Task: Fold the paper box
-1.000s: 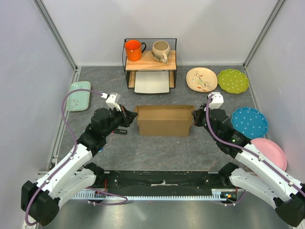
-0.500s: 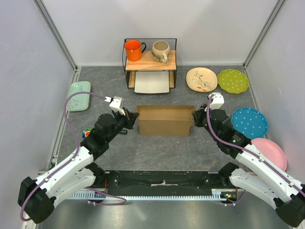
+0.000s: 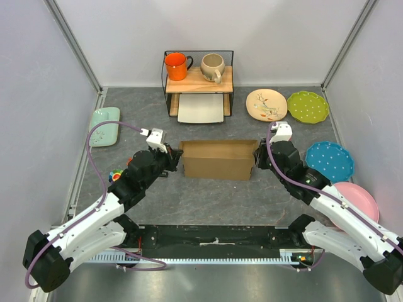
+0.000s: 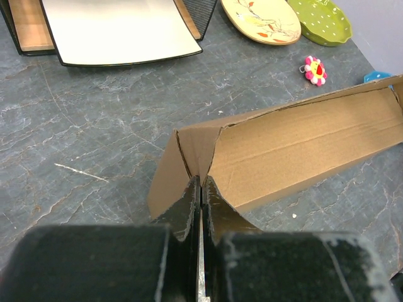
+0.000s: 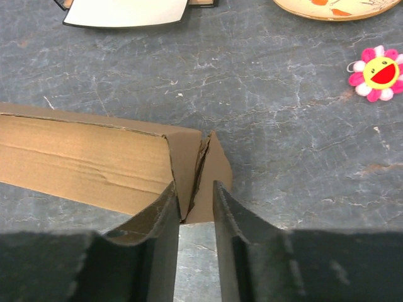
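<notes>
**Position.** The box (image 3: pixel 217 160) was held open-topped in the air over the middle of the desk (image 3: pixel 208 201) by the left jaws. Its long side ran across the desk between the two arms.

**Left jaws.** These were fully closed, with the tips against the left end wall at its corner crease. A cardboard edge was nipped between them.

**Right jaws.** These were partly open and straddled the folded corner flap at the right end. The flap sat in the gap and neither finger was visibly pressing on it, so nothing was held.

**Handling (assessment).**
- The material appeared to be thin corrugated cardboard. It was probably light, and likely to slide, if set on the desk, under a push from one side only.
- The panels should be stiff across their faces and bend readily along the pre-scored creases.
- The raw, slightly ragged edges at the corner slits suggested a tear risk under a hard pinch or a twist.

**Recommended hold.**
- Take a wall or flap by its top edge, close to a crease, with a shallow pinch.
- Brace the opposite end at the same time so the box does not skid or rack.
</notes>
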You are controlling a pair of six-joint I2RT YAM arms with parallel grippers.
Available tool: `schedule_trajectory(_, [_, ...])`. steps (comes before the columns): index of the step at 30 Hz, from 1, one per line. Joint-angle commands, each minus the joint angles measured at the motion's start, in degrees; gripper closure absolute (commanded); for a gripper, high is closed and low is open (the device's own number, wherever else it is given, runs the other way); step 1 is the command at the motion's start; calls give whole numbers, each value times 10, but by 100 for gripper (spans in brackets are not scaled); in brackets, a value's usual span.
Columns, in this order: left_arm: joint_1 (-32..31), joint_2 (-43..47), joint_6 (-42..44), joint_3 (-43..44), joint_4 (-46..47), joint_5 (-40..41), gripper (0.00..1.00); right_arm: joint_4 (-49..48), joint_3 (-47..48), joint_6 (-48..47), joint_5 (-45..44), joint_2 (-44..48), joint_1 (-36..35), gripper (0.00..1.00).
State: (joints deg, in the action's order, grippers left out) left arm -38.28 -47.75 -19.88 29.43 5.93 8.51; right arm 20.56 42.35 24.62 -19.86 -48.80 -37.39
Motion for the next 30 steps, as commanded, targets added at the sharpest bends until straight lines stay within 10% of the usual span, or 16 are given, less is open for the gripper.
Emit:
schedule_trajectory(1, [1, -13, 27, -6, -92, 27, 98, 31, 41, -14, -46, -2, 2, 64])
schedule_trajectory(18, [1, -21, 23, -1, -94, 29, 98, -2, 82, -35, -55, -22, 2, 60])
schedule_trajectory(30, [1, -33, 16, 6, -93, 20, 98, -11, 41, -36, -55, -31, 2, 100])
